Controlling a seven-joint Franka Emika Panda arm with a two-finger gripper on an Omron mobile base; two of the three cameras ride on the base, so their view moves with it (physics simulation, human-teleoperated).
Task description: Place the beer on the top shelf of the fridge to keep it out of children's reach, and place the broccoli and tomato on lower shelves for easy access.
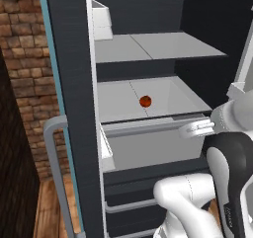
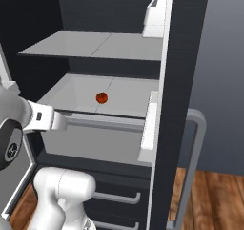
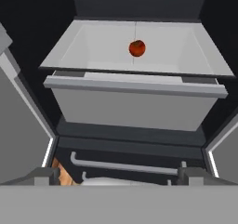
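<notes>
The tall dark charcoal fridge (image 1: 74,84) stands open, its teal-edged door at the left of the left base view. The small round red-orange tomato (image 1: 145,101) lies alone near the middle of a lower grey shelf (image 1: 168,96), well apart from the shelf's side walls and front edge. The grey drawer (image 3: 130,107) below juts forward past that shelf. The white arm's two-finger gripper (image 3: 118,174), at the bottom of the hand view, is spread wide, holding nothing, in front of the drawer. The flat grey shelf above (image 2: 109,45) is bare.
</notes>
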